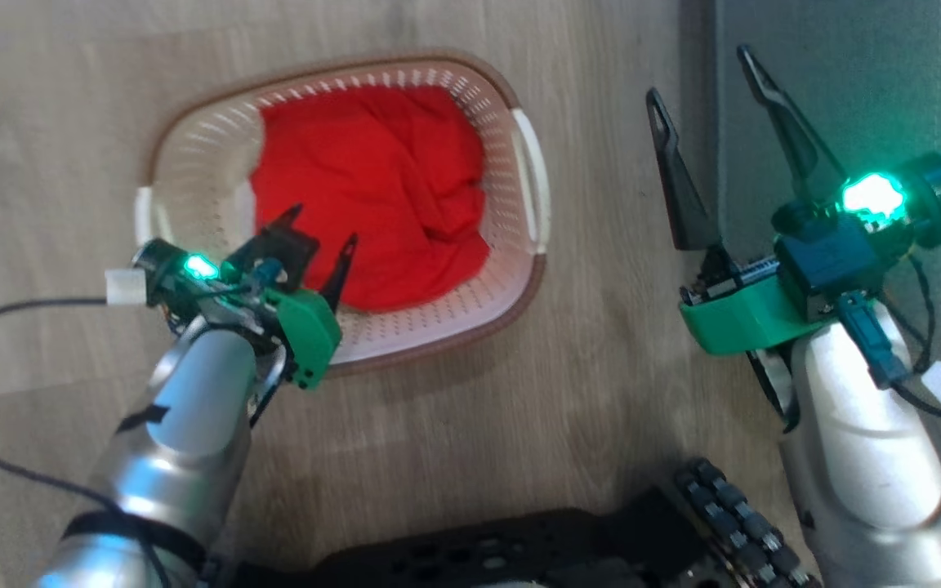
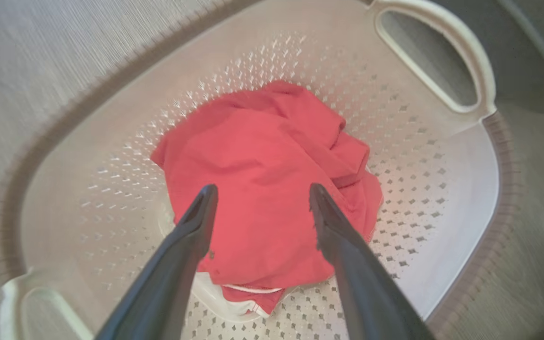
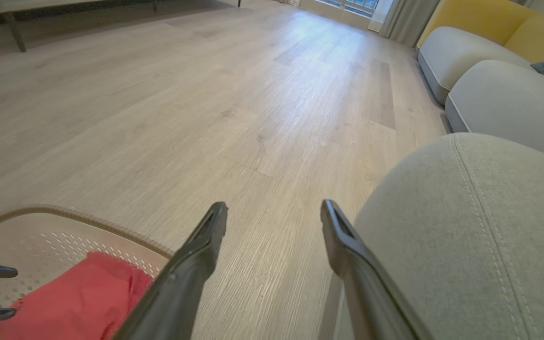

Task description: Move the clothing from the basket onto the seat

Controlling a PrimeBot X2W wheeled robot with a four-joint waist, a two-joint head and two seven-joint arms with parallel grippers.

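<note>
Lying crumpled in the basket, at upper centre of the head view, the clothing covers the right part of its bottom. A white edge shows under the red in the left wrist view. Left gripper: jaws spread, grasping nothing, over the basket's lower left rim with its fingers aimed at the clothing. Right gripper, upper right: likewise spread and empty, straddling the border between floor and seat.
</note>
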